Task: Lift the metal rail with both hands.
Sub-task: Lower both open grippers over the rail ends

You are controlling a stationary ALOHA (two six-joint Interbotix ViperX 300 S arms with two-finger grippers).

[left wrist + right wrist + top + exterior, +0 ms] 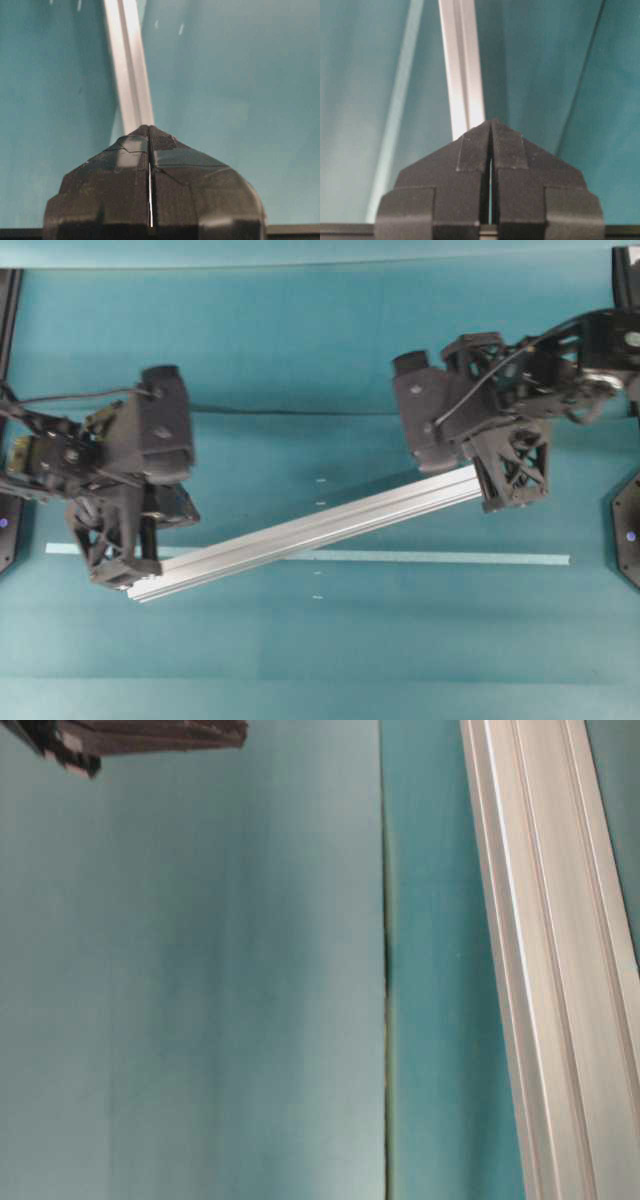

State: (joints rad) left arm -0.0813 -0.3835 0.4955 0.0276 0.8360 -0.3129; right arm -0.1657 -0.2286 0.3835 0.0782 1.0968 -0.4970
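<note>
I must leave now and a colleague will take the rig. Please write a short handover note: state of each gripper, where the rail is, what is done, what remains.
Left gripper: shut but empty, above the rail's end nearer the front of the table.
Right gripper: shut but empty, above the rail's other end.
Rail: held by neither gripper, running diagonally across the tape strip in the overhead view. Both wrist views show it beyond the closed fingers, against the teal table.
Done: neither end is gripped yet; whether the rail is on or off the table I can't say, as height is hard to judge.
Left: grip both ends, raise them evenly and keep the rail level.
</note>
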